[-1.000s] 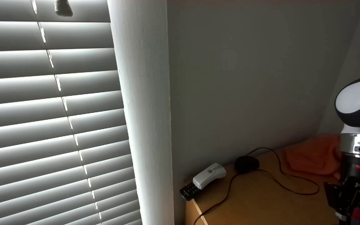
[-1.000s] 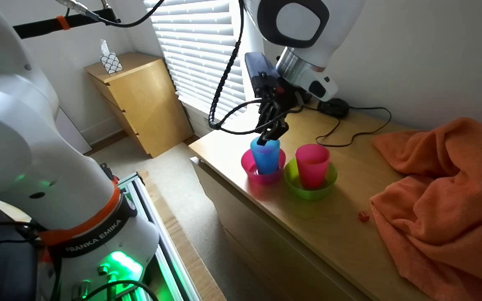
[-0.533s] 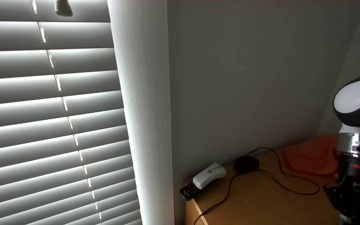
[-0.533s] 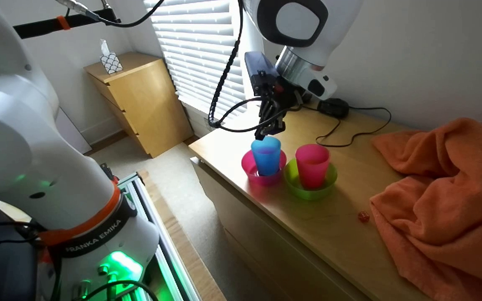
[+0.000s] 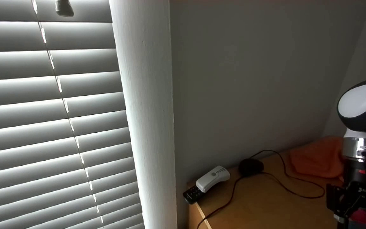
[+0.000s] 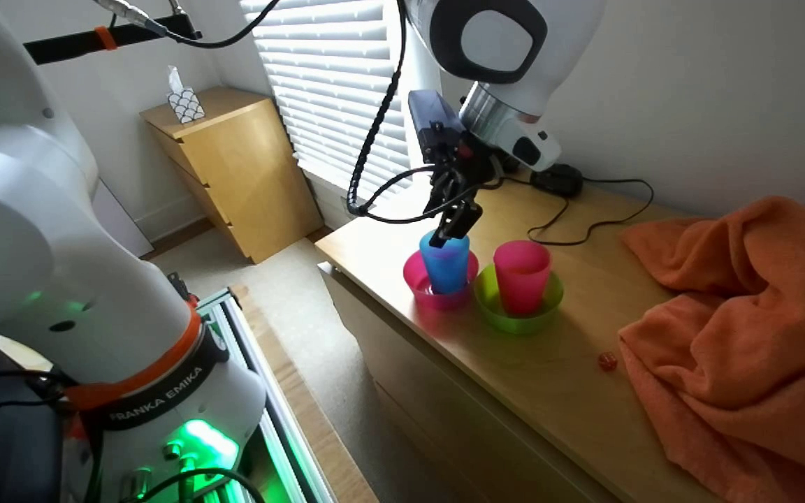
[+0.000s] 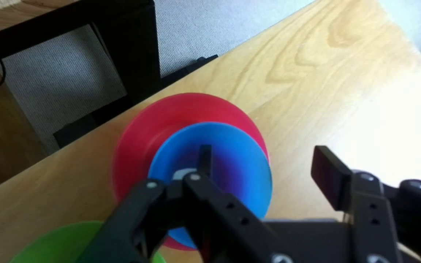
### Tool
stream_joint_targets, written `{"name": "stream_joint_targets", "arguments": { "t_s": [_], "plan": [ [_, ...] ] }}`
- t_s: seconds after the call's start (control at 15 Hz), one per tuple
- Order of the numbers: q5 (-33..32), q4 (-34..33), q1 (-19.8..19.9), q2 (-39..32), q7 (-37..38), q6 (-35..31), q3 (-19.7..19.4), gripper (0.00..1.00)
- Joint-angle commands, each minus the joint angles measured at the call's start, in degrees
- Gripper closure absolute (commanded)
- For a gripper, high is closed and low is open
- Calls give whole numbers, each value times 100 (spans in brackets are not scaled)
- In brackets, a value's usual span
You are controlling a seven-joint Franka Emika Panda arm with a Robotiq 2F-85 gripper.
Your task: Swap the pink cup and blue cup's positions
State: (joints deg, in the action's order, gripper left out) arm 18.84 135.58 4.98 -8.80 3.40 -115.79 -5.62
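Observation:
The blue cup (image 6: 446, 269) stands upright inside the pink bowl (image 6: 441, 300) near the dresser's front edge. The pink cup (image 6: 521, 276) stands upright inside the green bowl (image 6: 514, 325) beside it. My gripper (image 6: 454, 229) is open and empty just above the blue cup. In the wrist view the gripper (image 7: 266, 160) has one finger over the mouth of the blue cup (image 7: 249, 164) and the other over bare wood outside it. I cannot tell whether that finger is below the rim. The pink cup is out of the wrist view; part of the green bowl (image 7: 60, 241) shows.
An orange towel (image 6: 752, 328) and a small red die (image 6: 607, 361) lie right of the bowls. A black device (image 6: 557, 180) with a cable lies behind. A white remote (image 5: 213, 178) lies at the far corner. A cable loop (image 6: 402, 218) hangs beside the gripper.
Half a second ago the fingers looked closer together above the blue cup; now they are spread. The arm has shifted only slightly. Both cups stay in their bowls.

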Motion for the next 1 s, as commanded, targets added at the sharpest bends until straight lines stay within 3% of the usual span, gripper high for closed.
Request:
{"name": "stream_joint_targets", "arguments": {
  "t_s": [0.0, 0.07, 0.47, 0.93],
  "plan": [
    [-39, -17, 13, -89, 100, -42, 27, 50],
    [-43, -23, 11, -117, 115, -37, 27, 50],
    [-38, -47, 14, -166, 70, 65, 38, 97],
    [-539, -51, -80, 519, 331, 756, 51, 99]
  ]
}}
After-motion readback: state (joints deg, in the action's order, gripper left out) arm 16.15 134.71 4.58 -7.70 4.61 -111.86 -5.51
